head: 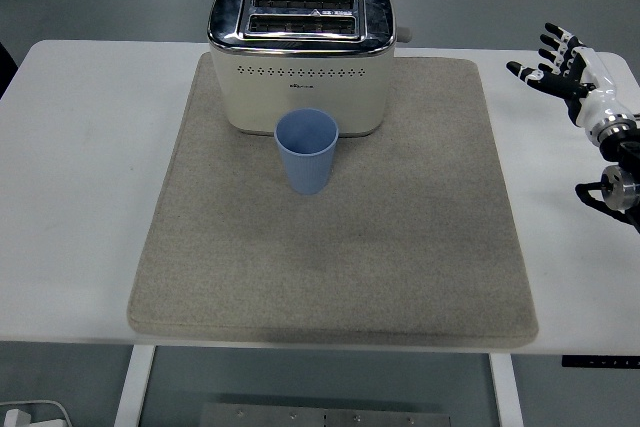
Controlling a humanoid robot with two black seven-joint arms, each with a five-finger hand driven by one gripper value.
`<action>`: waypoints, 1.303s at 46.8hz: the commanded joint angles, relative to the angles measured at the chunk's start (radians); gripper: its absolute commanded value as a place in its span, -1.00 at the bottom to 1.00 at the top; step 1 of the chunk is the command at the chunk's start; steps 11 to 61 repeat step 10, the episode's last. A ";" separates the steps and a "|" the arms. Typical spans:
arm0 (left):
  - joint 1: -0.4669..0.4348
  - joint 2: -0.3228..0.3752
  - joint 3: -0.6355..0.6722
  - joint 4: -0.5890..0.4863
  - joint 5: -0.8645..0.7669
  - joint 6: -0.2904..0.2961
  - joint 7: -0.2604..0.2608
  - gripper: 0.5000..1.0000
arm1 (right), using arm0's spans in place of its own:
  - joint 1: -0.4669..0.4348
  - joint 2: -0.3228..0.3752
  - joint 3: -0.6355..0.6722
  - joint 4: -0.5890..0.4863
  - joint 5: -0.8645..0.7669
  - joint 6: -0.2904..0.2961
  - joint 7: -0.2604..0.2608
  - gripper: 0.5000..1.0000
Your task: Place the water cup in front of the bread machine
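Observation:
A light blue water cup (306,151) stands upright on the beige mat (400,247), just in front of the cream and chrome bread machine (300,57) and touching or nearly touching its front face. My right hand (548,59) hovers over the bare table at the far right, fingers spread and holding nothing, well away from the cup. The left arm does not show.
The mat covers the middle of the white table (80,167). The bread machine's lever knob (403,33) sticks out on its right side. My right forearm (610,147) runs along the right edge of the picture.

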 commanded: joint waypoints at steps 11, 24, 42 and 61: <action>0.000 0.000 0.000 0.000 0.000 0.001 0.000 1.00 | 0.046 0.057 -0.003 -0.013 -0.001 0.000 -0.005 0.75; 0.000 0.000 0.000 0.000 0.000 0.001 0.000 1.00 | 0.046 0.057 -0.003 -0.013 -0.001 0.000 -0.005 0.75; 0.000 0.000 0.000 0.000 0.000 0.001 0.000 1.00 | 0.046 0.057 -0.003 -0.013 -0.001 0.000 -0.005 0.75; 0.000 0.000 0.000 0.000 0.000 0.001 0.000 1.00 | 0.046 0.057 -0.003 -0.013 -0.001 0.000 -0.005 0.75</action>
